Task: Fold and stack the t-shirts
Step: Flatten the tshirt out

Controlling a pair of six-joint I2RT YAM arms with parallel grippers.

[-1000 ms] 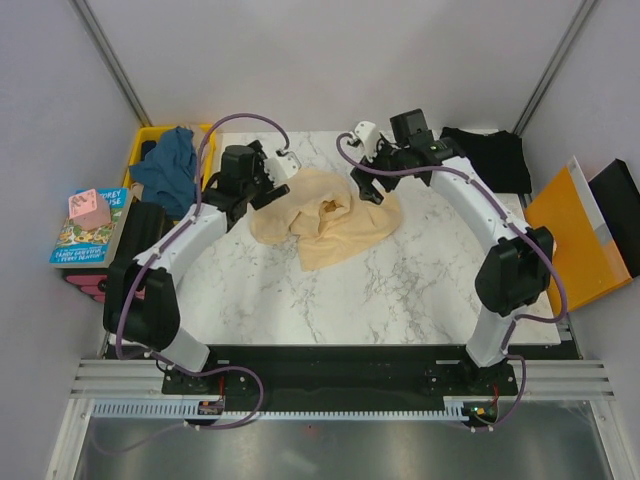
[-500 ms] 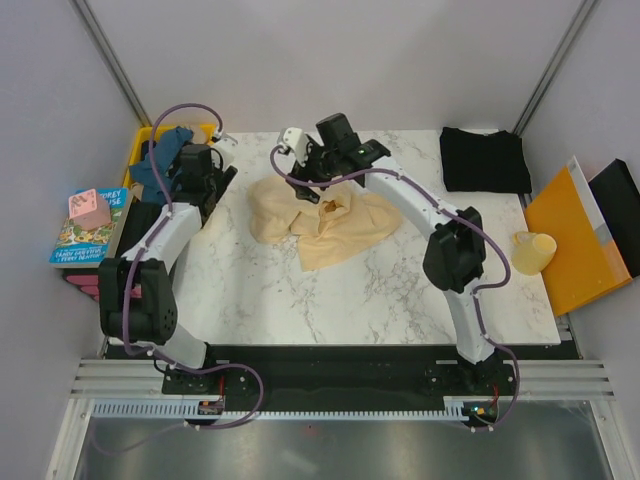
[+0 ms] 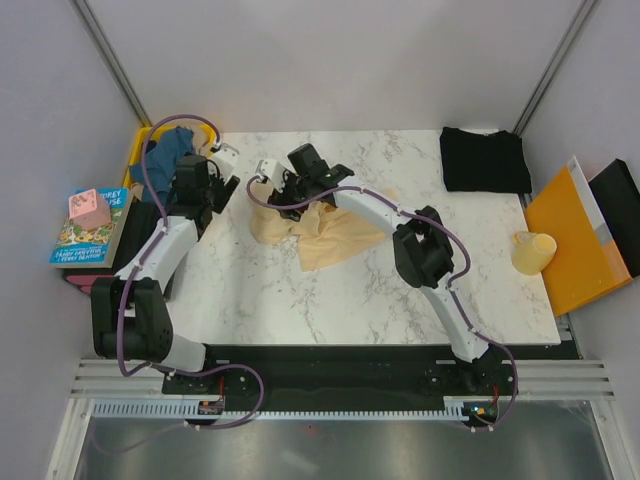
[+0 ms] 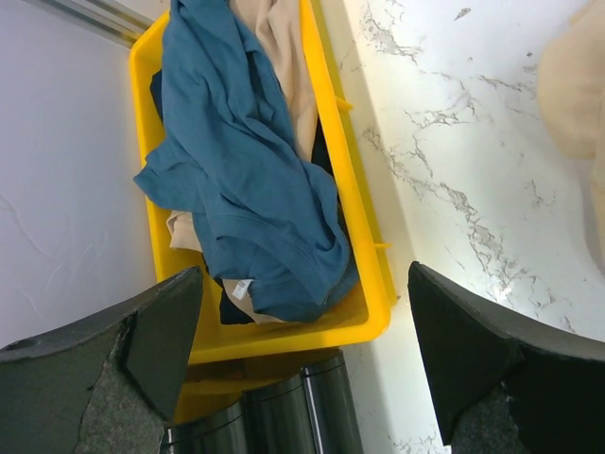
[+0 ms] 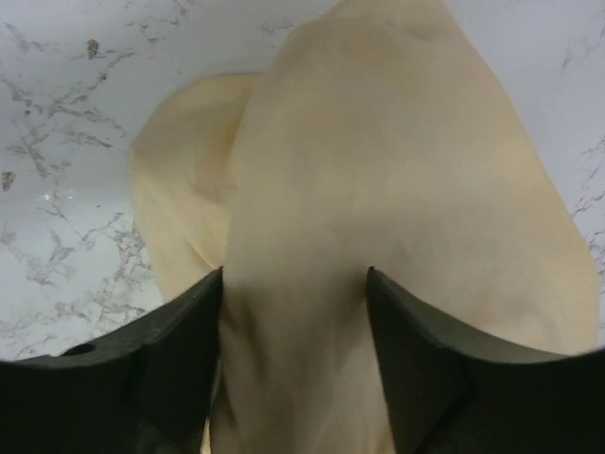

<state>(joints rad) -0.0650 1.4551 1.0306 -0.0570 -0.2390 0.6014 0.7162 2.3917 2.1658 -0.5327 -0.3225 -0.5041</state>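
Note:
The pale cream-yellow t-shirt (image 3: 335,235) lies crumpled in the middle of the marble table. My right gripper (image 3: 278,188) reaches over the shirt's left part. In the right wrist view it (image 5: 295,284) stands open, astride a raised ridge of the cream t-shirt (image 5: 378,170) that fills the gap between its jaws. The teal-blue t-shirt (image 4: 241,170) lies bunched in the yellow crate (image 4: 350,326) at the back left. My left gripper (image 4: 304,284) hangs wide open and empty over the crate's near end, also visible from above (image 3: 205,168). A black t-shirt (image 3: 485,160) lies folded at the back right.
An orange folder (image 3: 575,235) and a pale cup (image 3: 530,252) sit at the table's right edge. A book (image 3: 88,232) with a pink block (image 3: 88,207) lies left of the table. Dark cylinders (image 4: 284,407) stand against the crate's near end. More cloth lies under the teal shirt.
My right arm swung left from the back right to the cream shirt's left part, and its jaws narrowed. My left arm moved left from the shirt to the crate.

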